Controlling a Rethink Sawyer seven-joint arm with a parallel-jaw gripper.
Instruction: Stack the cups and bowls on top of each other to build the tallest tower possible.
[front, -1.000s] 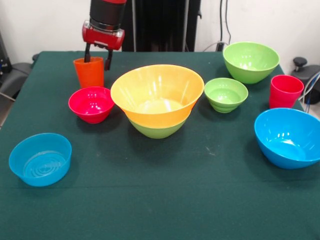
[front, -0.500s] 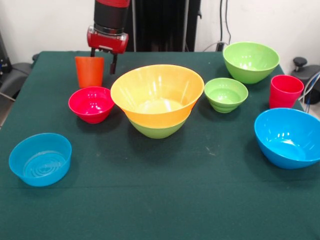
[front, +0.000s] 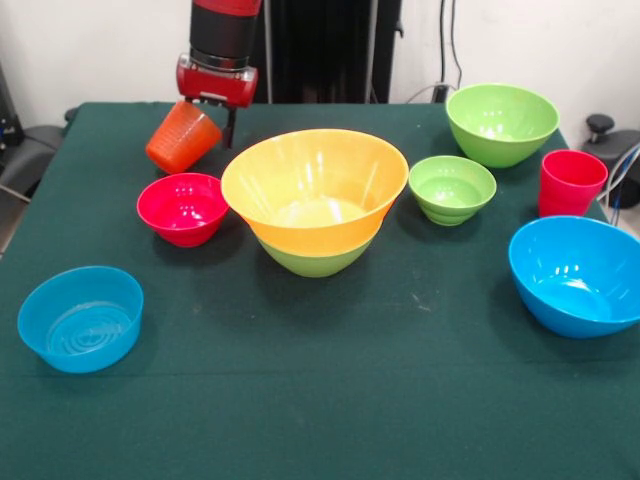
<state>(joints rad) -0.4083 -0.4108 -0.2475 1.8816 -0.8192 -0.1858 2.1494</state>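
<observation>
My gripper hangs over the table's far left with its fingers apart. The orange cup leans steeply at one finger, rim up by the gripper and base low out to the side; the other finger stands clear of the cup. The very wide orange bowl sits nested in a big green bowl at the centre. A small red bowl lies just below the cup. Standing apart are a small blue bowl, a small green bowl, another big green bowl, a red cup and a big blue bowl.
The dark green table runs to the near edge. Cables and dark gear sit past its right edge.
The gripper barely moved. The orange cup, upright a second ago, has tipped over to a steep lean, its rim up by the gripper.
</observation>
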